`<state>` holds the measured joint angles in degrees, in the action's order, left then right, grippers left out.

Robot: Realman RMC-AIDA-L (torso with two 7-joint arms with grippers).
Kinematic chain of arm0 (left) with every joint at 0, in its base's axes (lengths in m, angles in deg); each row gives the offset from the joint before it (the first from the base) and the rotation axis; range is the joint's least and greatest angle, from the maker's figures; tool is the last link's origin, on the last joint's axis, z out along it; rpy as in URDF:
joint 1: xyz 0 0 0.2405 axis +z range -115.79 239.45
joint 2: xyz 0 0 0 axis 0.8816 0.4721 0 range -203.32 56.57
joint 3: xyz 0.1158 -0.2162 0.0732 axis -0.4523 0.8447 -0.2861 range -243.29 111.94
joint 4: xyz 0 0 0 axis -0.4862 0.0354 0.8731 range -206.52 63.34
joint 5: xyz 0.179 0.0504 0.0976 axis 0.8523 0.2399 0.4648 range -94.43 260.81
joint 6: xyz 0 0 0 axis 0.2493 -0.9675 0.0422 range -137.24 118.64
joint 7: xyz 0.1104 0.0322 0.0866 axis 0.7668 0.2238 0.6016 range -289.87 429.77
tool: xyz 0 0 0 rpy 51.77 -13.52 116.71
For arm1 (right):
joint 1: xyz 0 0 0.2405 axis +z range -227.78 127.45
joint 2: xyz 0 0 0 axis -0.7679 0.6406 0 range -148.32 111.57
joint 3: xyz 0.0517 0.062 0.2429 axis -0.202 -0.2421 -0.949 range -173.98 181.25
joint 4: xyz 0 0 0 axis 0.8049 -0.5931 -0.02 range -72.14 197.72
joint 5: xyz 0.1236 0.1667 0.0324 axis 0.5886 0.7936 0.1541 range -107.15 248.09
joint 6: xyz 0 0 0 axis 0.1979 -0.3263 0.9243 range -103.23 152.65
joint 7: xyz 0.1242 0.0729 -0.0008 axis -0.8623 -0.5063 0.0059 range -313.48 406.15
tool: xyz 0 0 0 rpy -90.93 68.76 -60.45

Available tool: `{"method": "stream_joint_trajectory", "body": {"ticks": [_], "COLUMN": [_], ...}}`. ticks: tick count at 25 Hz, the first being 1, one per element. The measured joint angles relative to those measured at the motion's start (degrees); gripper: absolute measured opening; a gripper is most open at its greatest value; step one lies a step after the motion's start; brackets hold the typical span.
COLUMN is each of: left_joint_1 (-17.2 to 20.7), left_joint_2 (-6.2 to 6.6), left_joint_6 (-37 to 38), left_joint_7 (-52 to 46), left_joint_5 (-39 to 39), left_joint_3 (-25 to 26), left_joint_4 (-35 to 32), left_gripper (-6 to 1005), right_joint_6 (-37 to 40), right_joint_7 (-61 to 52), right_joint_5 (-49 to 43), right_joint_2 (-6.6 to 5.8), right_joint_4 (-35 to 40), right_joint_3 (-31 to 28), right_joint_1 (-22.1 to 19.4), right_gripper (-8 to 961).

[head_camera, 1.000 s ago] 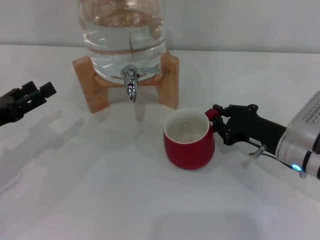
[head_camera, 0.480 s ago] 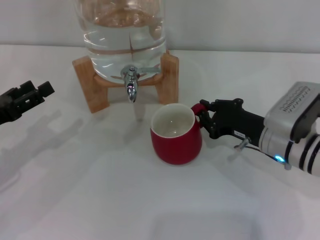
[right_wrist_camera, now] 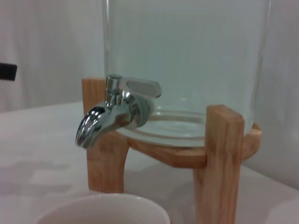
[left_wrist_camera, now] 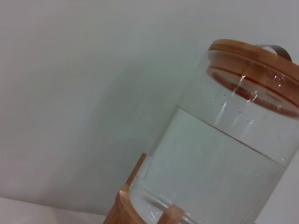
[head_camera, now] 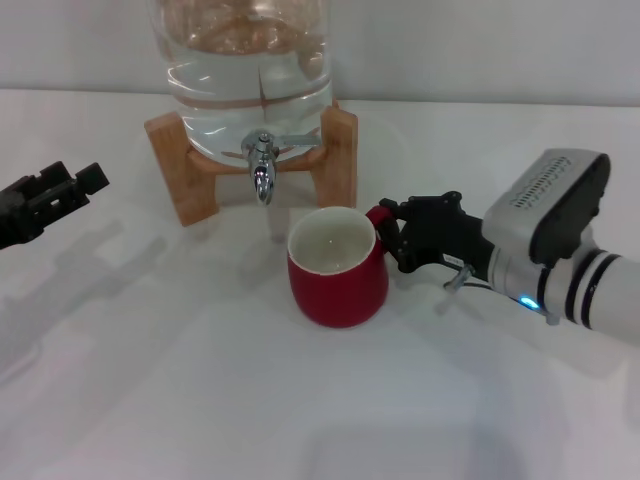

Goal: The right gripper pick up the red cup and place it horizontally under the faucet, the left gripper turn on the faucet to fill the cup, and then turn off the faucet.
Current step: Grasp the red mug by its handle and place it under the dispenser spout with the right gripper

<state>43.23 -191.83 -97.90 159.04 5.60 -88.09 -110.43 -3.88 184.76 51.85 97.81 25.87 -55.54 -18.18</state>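
Red cup (head_camera: 337, 268): upright on white table (head_camera: 180, 380), just in front of and slightly right of faucet (head_camera: 261, 165) on glass water dispenser (head_camera: 250, 70). Right gripper (head_camera: 393, 238): pinching the cup's handle. Left gripper (head_camera: 70, 190): well apart at left, fingers wide open.

From my seat at the controls, the place read as a staged test bench in a lab, not a lived-in kitchen. A plain white table (head_camera: 200, 400) ran back to a bare pale wall (left_wrist_camera: 70, 70). The only household things I saw were a glass water dispenser (head_camera: 250, 70) with a wooden lid (left_wrist_camera: 252, 53) on a wooden stand (head_camera: 335, 160), its faucet (head_camera: 262, 165) chrome, and a red cup (head_camera: 335, 270).
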Motion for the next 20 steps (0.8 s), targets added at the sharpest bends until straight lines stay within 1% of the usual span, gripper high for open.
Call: {"method": "stream_joint_trajectory", "body": {"ticks": [5, 9, 14, 20], "left_joint_1": [0.0, -0.1, -0.1, -0.1], "left_joint_2": [-0.08, -0.10, -0.11, -0.11], "left_joint_6": [0.0, 0.0, 0.0, 0.0], "left_joint_7": [0.0, 0.0, 0.0, -0.1], "left_joint_5": [0.0, 0.0, -0.1, -0.3], "left_joint_3": [0.0, 0.0, 0.0, 0.0], "left_joint_4": [0.0, 0.0, 0.0, 0.0], "left_gripper": [894, 894, 894, 894], "right_joint_6": [1.2, 1.3, 2.8, 4.5], "right_joint_7": [0.0, -0.1, 0.0, 0.1], "right_joint_5": [2.5, 3.1, 6.6, 8.7], "right_joint_2": [0.01, 0.01, 0.00, 0.01], "right_joint_4": [-0.1, -0.1, -0.1, -0.2], "right_joint_3": [2.3, 3.0, 4.4, 5.6], "right_joint_1": [1.8, 2.7, 4.0, 5.3], "right_gripper": [148, 133, 133, 132]}}
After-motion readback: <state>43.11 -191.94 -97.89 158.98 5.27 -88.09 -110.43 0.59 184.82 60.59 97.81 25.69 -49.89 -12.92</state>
